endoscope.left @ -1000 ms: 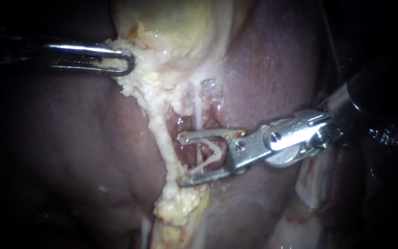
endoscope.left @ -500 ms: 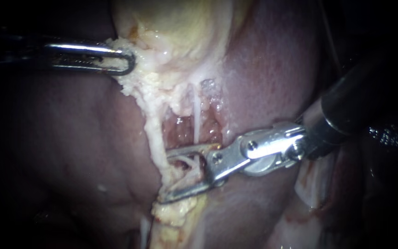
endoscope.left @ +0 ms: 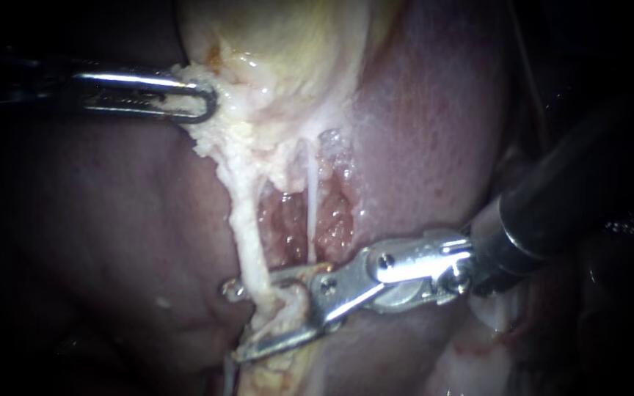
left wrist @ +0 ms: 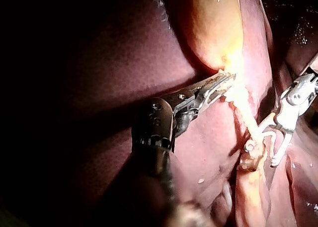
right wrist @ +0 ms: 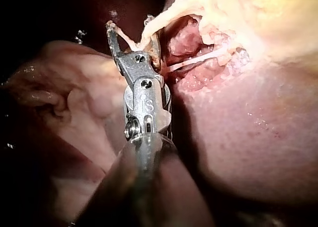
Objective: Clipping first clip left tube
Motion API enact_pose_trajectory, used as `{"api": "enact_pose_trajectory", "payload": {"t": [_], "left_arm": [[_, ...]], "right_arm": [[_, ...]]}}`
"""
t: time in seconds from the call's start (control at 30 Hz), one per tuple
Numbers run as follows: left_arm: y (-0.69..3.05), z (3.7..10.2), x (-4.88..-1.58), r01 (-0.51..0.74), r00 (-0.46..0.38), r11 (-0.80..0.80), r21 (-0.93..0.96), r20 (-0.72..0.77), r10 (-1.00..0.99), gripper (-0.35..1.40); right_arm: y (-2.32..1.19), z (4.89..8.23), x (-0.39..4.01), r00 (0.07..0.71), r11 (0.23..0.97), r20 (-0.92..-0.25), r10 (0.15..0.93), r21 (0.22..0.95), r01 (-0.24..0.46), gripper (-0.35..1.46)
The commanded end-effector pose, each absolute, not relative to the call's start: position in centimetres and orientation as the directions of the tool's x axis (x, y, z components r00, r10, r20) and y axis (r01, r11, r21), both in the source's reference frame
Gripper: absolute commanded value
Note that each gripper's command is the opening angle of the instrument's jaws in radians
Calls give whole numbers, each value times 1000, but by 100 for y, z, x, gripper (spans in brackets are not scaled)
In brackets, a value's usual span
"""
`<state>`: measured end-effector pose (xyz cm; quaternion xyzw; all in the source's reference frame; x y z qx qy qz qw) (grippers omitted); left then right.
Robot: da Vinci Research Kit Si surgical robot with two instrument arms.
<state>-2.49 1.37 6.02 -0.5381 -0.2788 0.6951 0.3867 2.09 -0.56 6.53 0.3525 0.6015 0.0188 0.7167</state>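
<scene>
1. While the right instrument (endoscope.left: 236,323) straddles the left tube (endoscope.left: 247,235), its jaws stand spread, one on each side of that pale cord near its lower end. A gap shows between them, so they are not yet squeezed onto it. I cannot tell whether a clip sits in them, because the tissue there is just as pale.
2. Just beside the left tube, a thinner tube (endoscope.left: 310,209) runs down the raw red bed (endoscope.left: 332,220) towards the right instrument's hinge. It lies clear of the jaw tips.
3. Further up, the left instrument (endoscope.left: 207,99) has its jaws pressed together on the fatty fringe (endoscope.left: 218,128) at the gallbladder's (endoscope.left: 280,44) lower edge. It draws the fringe towards the liver's (endoscope.left: 111,220) left side, and the left tube looks taut.
4. Judged risks:
   - If the jaws close while the tube sits only partway in, the clip may catch just part of it.
   - If the left instrument slackens or slips off the fringe, the tube could sag out of the jaws.
   - If the jaws push deeper, the far tip could dig into the liver behind the tube.
   - Fatty tags caught along with the tube could leave the clip loose.
</scene>
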Motion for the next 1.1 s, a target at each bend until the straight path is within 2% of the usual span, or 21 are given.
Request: {"api": "enact_pose_trajectory", "payload": {"t": [0.03, 0.1, 0.17, 0.4, 0.57, 1.0, 1.1], "left_arm": [[137, 601, -249, -237, -121, -545, -804, -533, 838, -35], [137, 601, -249, -237, -121, -545, -804, -533, 838, -35], [137, 601, -249, -237, -121, -545, -804, -533, 838, -35], [137, 601, -249, -237, -121, -545, -804, -533, 838, -35], [137, 601, -249, -237, -121, -545, -804, -533, 838, -35], [137, 602, -249, -237, -121, -545, -804, -533, 838, -35], [138, 602, -249, -237, -121, -545, -804, -533, 838, -35]], "right_arm": [[-56, 653, 207, 279, 751, -847, 453, 531, 393, 39], [-55, 653, 206, 280, 746, -840, 464, 541, 387, 34], [-52, 653, 203, 290, 735, -823, 488, 567, 373, 21], [-47, 653, 194, 305, 716, -791, 530, 610, 339, -35], [-46, 658, 191, 328, 677, -747, 579, 664, 317, -35], [-46, 661, 188, 336, 678, -747, 574, 663, 316, -35], [-48, 663, 189, 348, 655, -720, 600, 693, 302, -35]]}}
